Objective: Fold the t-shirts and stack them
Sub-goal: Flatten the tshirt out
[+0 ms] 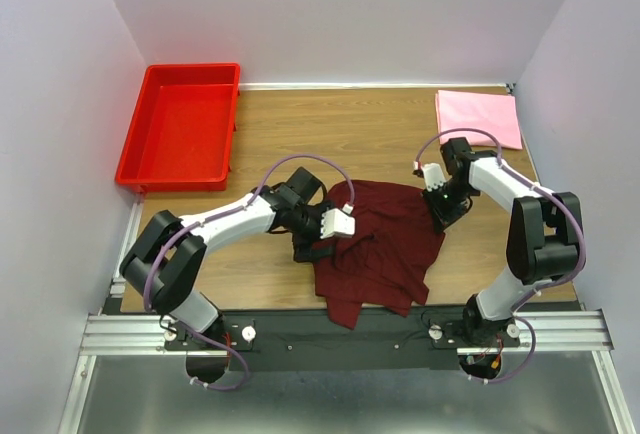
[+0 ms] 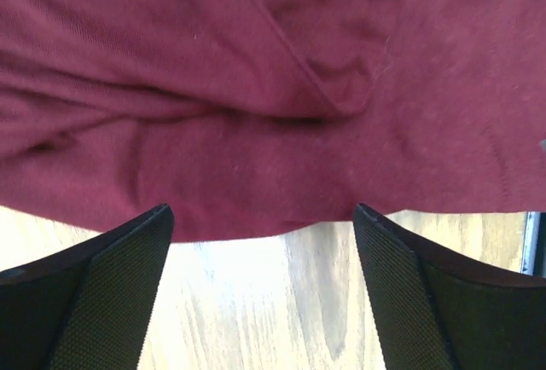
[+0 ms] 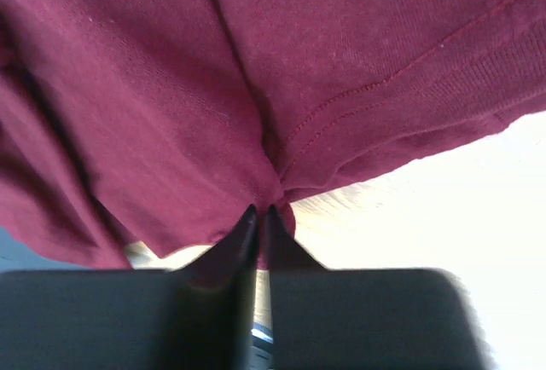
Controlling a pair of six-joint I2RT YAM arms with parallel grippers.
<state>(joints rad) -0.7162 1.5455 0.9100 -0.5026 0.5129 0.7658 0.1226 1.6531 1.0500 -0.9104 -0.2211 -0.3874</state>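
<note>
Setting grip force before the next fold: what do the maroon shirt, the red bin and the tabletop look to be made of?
Maroon shirt: soft knit cloth, matte, likely cotton jersey; it shows a fine weave texture, limp creases and a stitched hem.
Red bin: rigid plastic with a slight gloss; it has crisp moulded walls and rim.
Tabletop: smooth wood-grain surface, either laminate or real wood; the streaks alone do not show which.

This is a robotics lab test cell. Plain pale walls (image 1: 350,14) box in a wood-grain table (image 1: 380,124) on three sides. A left arm (image 1: 215,222) and a right arm (image 1: 510,189), both white and black, are bolted to an aluminium rail (image 1: 340,332) at the near edge, behind the end effectors. Purple cables (image 1: 300,161) loop along each arm. A red plastic bin (image 1: 185,129) sits beyond the left end effector (image 2: 264,216). A folded pink shirt (image 1: 478,117) lies beyond the right end effector (image 3: 263,212). A rumpled maroon shirt (image 1: 385,244) lies between the two.
</note>
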